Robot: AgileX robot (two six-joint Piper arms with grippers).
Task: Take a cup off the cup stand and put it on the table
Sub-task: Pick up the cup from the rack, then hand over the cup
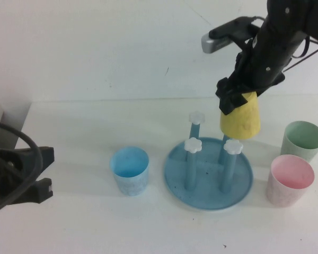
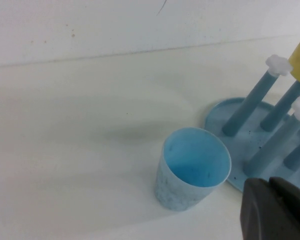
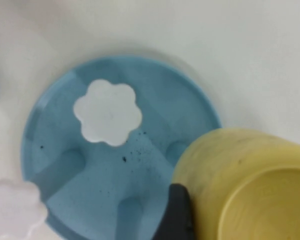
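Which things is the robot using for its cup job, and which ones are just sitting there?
Part of the job:
- yellow cup, upside down, held over the back post by the right gripper
- cup stand
- table, where the cup goes
- left gripper, at the left edge, moving in to take the yellow cup

Just lying about:
- light blue cup, left of the stand
- pink cup and green cup, on the right

The right hand [image 1: 237, 99] hangs from its arm, angled downward, fingers clamped (one finger shows in its wrist view). The left hand [image 1: 40, 174] is raised high at the near left.
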